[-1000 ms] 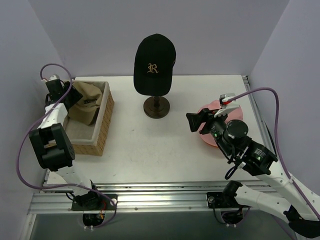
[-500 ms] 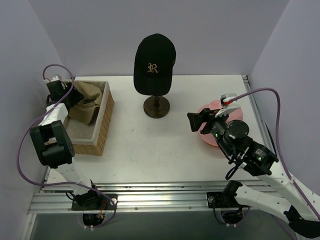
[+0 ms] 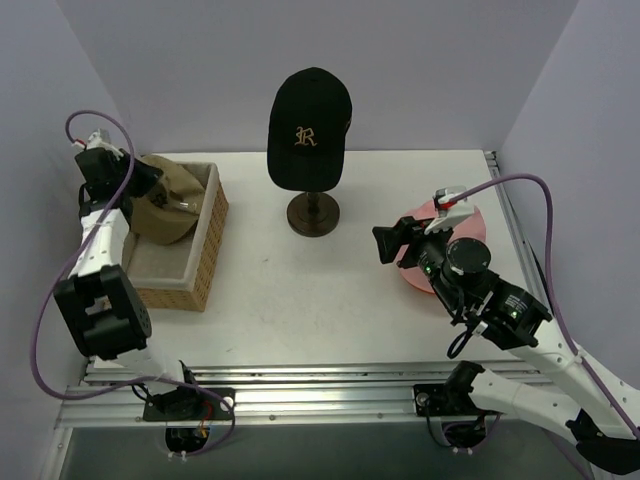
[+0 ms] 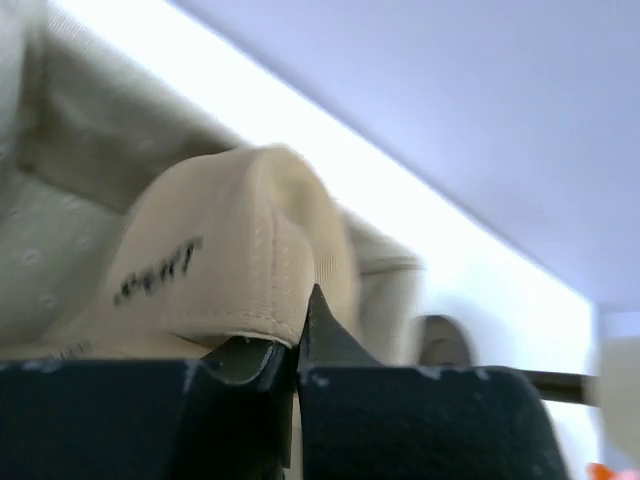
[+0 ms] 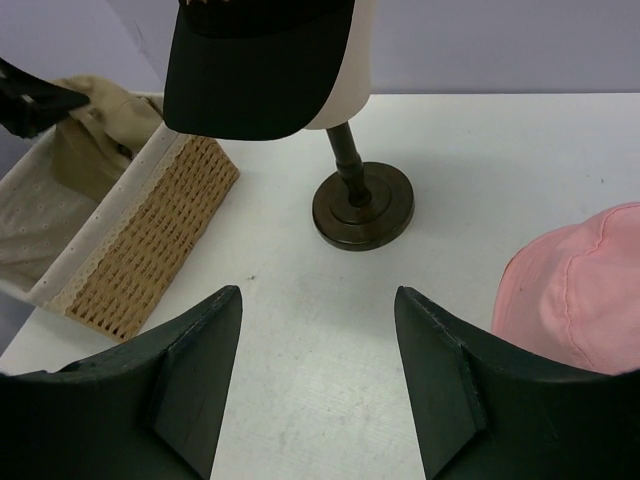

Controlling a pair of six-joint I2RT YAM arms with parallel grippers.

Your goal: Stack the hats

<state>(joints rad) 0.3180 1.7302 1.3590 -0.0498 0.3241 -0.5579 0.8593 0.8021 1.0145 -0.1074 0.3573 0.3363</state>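
While left pincer (image 4: 298, 318) pinches tan cap (image 4: 235, 245), right arm (image 3: 485, 290) half-hides pink hat (image 5: 575, 285).

Twin arms in white and black, trailing purple cables.
The left arm (image 3: 100, 238) and right arm (image 3: 540, 385) share white link shells joined by black cylindrical joint housings. A purple cable (image 3: 38, 320) loops beside the left one; a second purple cable (image 3: 551, 230) arcs over the right, whose black joints carry small green lights (image 3: 433, 268). The left gripper (image 4: 298, 330) and right gripper (image 5: 318, 300) have matte black, wedge-shaped fingers.
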